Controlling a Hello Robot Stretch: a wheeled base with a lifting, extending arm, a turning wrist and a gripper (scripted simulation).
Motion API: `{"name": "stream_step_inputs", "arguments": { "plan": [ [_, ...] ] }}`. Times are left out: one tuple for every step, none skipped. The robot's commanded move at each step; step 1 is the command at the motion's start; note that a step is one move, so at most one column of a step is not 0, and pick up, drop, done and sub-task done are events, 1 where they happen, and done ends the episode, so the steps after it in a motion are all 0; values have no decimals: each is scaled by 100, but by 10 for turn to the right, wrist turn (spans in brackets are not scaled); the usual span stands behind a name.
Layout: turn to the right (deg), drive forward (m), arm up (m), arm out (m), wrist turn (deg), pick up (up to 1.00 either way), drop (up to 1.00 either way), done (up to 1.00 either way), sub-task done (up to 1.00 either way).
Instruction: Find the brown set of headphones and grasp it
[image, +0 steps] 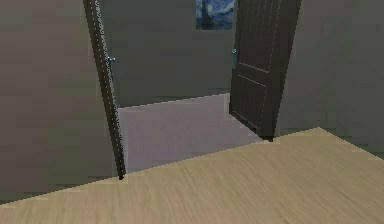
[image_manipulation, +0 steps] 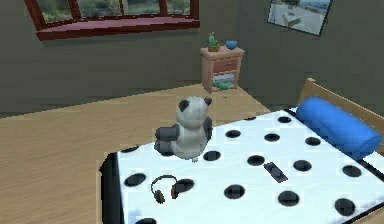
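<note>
Arm side view: a bed (image_manipulation: 300, 150) with a white cover dotted in black stands on a pale wooden floor (image_manipulation: 60, 150). The headphones (image_manipulation: 172, 187), dark in colour, lie flat on the cover near the bed's foot edge, toward its near side, with bare cover all round them. A black-and-white panda plush (image_manipulation: 187, 128) sits upright by the bed's far edge, also near the foot end. It is close to the headphones but apart from them. A small, flat dark object (image_manipulation: 274, 172) lies around the middle of the bed, well apart from the headphones, on the side toward the head end. A blue pillow (image_manipulation: 335, 125) rests at the head end against a pale wooden headboard (image_manipulation: 312, 90).

Past the bed's far edge, a small reddish nightstand (image_manipulation: 222, 68) stands against the wall. On it are a green plant (image_manipulation: 212, 42) and a blue bowl (image_manipulation: 232, 44), and something green (image_manipulation: 222, 87) lies at its foot. A window with a dark red frame (image_manipulation: 110, 18) is set in the wall, and a framed picture (image_manipulation: 300, 14) hangs above the head end.

Forward view: a dark door (image: 262, 65) stands open beside a dark door frame (image: 108, 90). Greyish-purple flooring (image: 180, 125) lies beyond the doorway, and a blue painting (image: 213, 12) hangs on the far wall.

The state of the fingers cannot be told.
</note>
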Motion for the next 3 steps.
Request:
{"name": "stream_step_inputs", "arguments": {
  "plan": [
    [0, 0, 50, 0, 0, 0, 0, 0, 0],
    [0, 0, 4, 0, 0, 0, 0, 0, 0],
    [0, 0, 0, 34, 0, 0, 0, 0, 0]
  ]
}}
